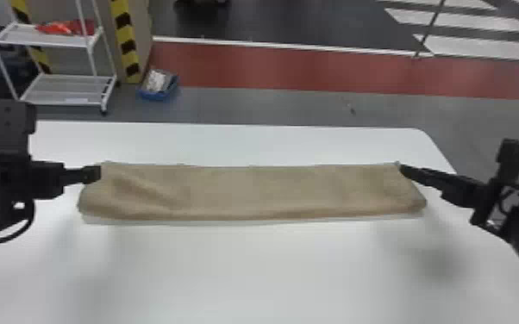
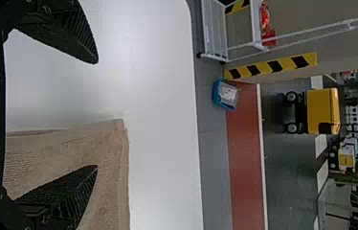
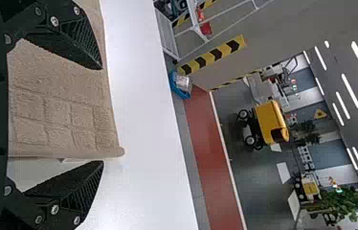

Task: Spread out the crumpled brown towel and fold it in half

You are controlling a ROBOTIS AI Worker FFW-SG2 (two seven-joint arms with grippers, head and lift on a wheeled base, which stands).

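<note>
I note the brown towel [image 1: 250, 189] on the surface [image 1: 250, 271], stretching nine to three o'clock, judged light and limp, best gripped at its ten and two o'clock corners, with left claw [image 2: 97, 114] and right claw [image 3: 102, 115] open there.

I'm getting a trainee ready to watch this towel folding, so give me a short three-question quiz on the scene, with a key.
1. Multiple choice. The brown towel lies on the table as: a) a crumpled ball; b) a long strip; c) a rolled-up tube standing on end.
2. True or false. The left claw and the right claw both stand open.
3. Fill in the colour. On the floor beyond the table sits a ____ bin.

Key: 1 b; 2 true; 3 blue.
</note>
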